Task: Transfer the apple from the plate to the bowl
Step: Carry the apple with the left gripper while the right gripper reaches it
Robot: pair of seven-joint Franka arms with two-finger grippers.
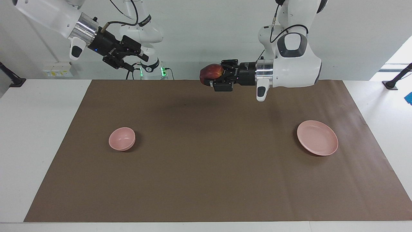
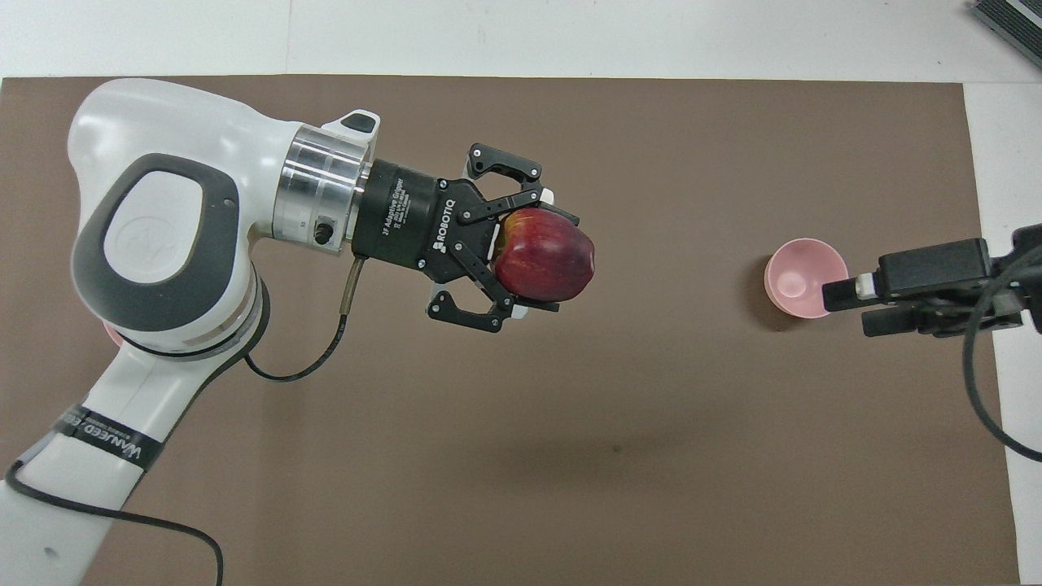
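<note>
My left gripper (image 1: 210,78) is shut on the dark red apple (image 1: 209,71) and holds it sideways, high over the middle of the brown mat; it also shows in the overhead view (image 2: 553,262) with the apple (image 2: 547,259). The pale pink plate (image 1: 317,138) lies empty toward the left arm's end; in the overhead view only a sliver of it (image 2: 110,334) shows under the left arm. The small pink bowl (image 1: 122,139) stands empty toward the right arm's end (image 2: 798,273). My right gripper (image 1: 140,64) hangs open and empty in the air, and in the overhead view (image 2: 847,312) it overlaps the bowl's edge.
A brown mat (image 1: 206,180) covers most of the white table. Only the plate and the bowl stand on it. Cables hang from both arms.
</note>
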